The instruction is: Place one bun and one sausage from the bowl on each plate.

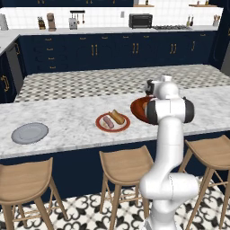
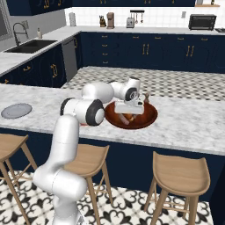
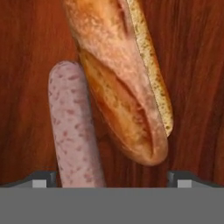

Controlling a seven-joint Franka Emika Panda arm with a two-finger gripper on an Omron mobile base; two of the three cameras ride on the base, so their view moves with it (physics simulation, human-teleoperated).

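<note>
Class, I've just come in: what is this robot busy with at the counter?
The robot's open hand hangs over the reddish-brown bowl, just above a sausage and a bun lying side by side in it. The red-rimmed plate already holds one bun and one sausage. The grey plate has nothing on it yet.

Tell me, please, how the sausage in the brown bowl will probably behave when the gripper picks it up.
The sausage is a smooth round cylinder, so it may roll or slip between the fingers. It looks plump and straight, so probably fairly firm, bending little. It lies close beside the bun in the bowl, so the open gripper may nudge the bun.
</note>
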